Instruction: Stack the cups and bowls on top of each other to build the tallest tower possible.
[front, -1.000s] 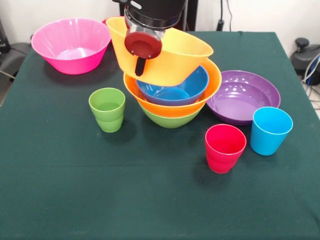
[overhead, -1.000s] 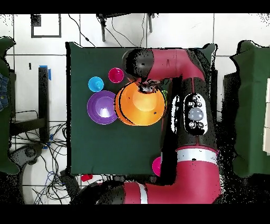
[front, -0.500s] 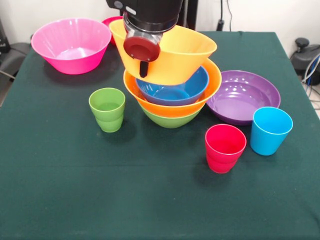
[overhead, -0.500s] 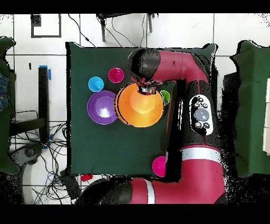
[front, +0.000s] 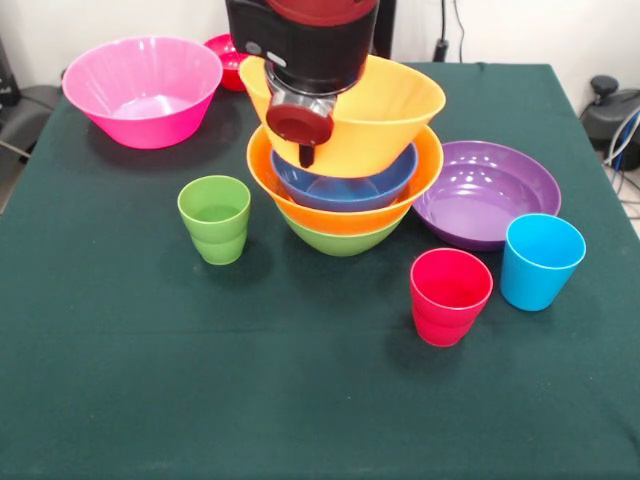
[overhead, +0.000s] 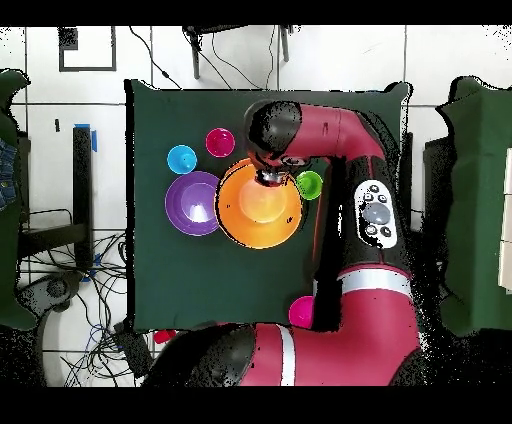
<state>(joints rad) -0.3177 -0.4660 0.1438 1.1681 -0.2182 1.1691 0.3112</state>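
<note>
- End effector (front: 305, 150): black housing with a round dark-red cap, one dark finger visible against the near outer wall of the top orange bowl (front: 385, 120). The bowl sits tilted and part-lifted with the end effector at its rim, so it reads as pinched on the rim; the inner finger is hidden.
- Tower (front: 345, 195): glossy plastic, nested. Green bowl (front: 340, 240) as base on the surface, lower orange bowl (front: 425, 170) in it, blue bowl (front: 345, 190) inside that, and the top orange bowl above, its bottom down in the blue bowl.
- Top orange bowl leans: its rim is lower on the right than at the gripped left side in the front view. Deep, round, smooth walls.
- Overhead: orange disc (overhead: 258, 205) mid-surface, red arm (overhead: 340, 135) reaching over it.
- Purple bowl (front: 487, 193): wide, shallow, shiny; just beside the tower, rims near or touching, can't tell which.
- Pink bowl (front: 142, 90): large, deep, at a far corner, well apart from the tower.
- Small red bowl (front: 225, 55): partly hidden behind the arm, beside the pink bowl.
- Green cup (front: 215, 220): tapered tumbler, upright, near the tower's base, apart from it.
- Red cup (front: 450, 297) and light blue cup (front: 540, 262): upright, tapered, just beside each other, in front of the purple bowl.
- Surface (front: 200, 380): dark green matte cloth.
</note>
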